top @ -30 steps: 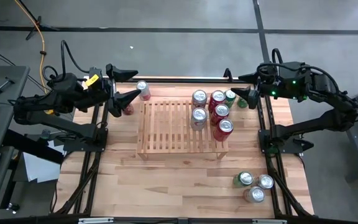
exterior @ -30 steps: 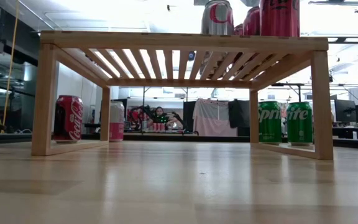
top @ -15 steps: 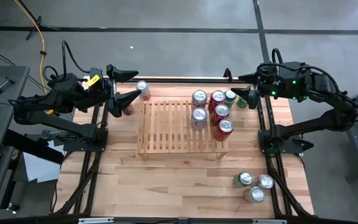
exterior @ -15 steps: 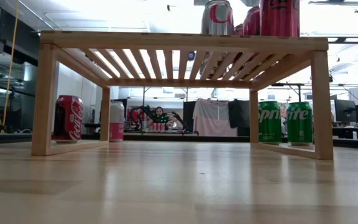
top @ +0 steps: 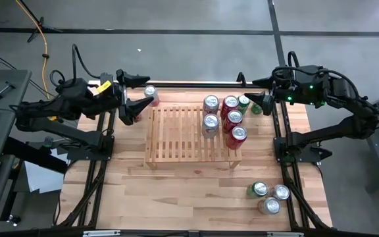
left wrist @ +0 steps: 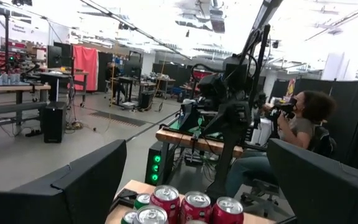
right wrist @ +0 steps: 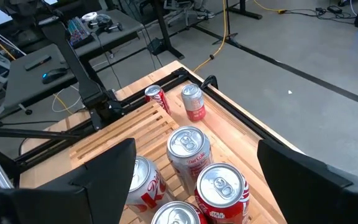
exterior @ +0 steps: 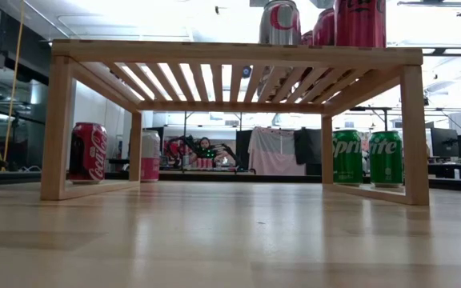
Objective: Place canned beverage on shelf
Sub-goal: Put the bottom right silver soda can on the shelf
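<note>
The shelf (top: 183, 135), a low rack of light wooden slats, stands on its short legs mid-table. Several cans stand on its right part: two silver (top: 210, 103) (top: 210, 122) and three red (top: 237, 135). A pink-and-silver can (top: 151, 93) and a red can (top: 135, 114) stand on the table by the shelf's far left corner. My left gripper (top: 147, 90) hangs open in the air over these two cans, fingers toward the shelf. My right gripper (top: 255, 91) hangs open beyond the shelf's far right corner, above two green cans (top: 243, 101).
Three more cans (top: 268, 197) stand on the table near its right front corner. The shelf's left part (top: 170, 131) carries nothing. In the low view the green cans (exterior: 366, 158) and the red can (exterior: 89, 152) stand behind the shelf's legs. A seated person (left wrist: 303, 124) shows in the room beyond.
</note>
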{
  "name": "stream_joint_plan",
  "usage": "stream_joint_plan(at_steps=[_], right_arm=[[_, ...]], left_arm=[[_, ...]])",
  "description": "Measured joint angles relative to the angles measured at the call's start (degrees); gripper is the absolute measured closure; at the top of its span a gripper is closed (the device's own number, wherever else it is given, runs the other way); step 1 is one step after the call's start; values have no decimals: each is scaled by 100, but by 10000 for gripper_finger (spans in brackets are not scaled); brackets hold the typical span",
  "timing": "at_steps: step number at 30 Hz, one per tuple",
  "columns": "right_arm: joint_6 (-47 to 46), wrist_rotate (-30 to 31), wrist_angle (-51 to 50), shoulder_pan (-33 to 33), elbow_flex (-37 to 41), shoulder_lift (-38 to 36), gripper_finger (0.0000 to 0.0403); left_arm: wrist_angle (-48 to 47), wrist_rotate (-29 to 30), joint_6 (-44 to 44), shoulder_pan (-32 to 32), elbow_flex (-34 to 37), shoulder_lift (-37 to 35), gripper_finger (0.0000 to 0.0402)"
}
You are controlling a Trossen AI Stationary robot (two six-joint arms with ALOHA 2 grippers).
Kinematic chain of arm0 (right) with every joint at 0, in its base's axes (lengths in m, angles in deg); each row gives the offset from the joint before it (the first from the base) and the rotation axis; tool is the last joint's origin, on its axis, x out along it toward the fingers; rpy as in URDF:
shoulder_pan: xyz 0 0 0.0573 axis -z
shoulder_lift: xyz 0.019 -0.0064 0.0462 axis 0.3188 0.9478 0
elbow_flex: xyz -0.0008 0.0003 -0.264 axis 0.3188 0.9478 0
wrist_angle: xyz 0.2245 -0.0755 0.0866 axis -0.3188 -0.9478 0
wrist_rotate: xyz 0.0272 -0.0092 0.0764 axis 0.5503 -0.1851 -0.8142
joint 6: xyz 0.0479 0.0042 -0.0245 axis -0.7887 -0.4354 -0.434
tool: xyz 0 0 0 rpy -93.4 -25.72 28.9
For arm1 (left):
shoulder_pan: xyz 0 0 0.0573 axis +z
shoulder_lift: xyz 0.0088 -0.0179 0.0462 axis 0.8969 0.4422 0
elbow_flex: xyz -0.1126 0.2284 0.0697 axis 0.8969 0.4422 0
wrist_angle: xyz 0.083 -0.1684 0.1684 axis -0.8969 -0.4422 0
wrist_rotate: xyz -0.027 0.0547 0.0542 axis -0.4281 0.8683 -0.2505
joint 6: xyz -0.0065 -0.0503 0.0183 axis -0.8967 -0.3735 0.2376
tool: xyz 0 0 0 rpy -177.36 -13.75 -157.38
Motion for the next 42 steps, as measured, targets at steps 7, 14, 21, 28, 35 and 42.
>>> stream_joint_plan(at_steps=[7,14,21,28,35,42], right_arm=[[26,156,0,0,0,0,81],[49,377,0,2,0,0,81],[202,342,0,2,0,-2,86],[442,334,-14,2,0,-7,214],[320,-30,-35,0,0,-9,381],[298,-127,-42,0,-2,-4,395]], left_arm=[[-7,1,101,0,2,55,21],[27,1,98,0,2,51,21],[53,1,-40,0,2,50,21],[51,1,-264,0,2,45,21],[42,1,-98,0,5,19,21],[-327,-11,98,0,4,12,49]])
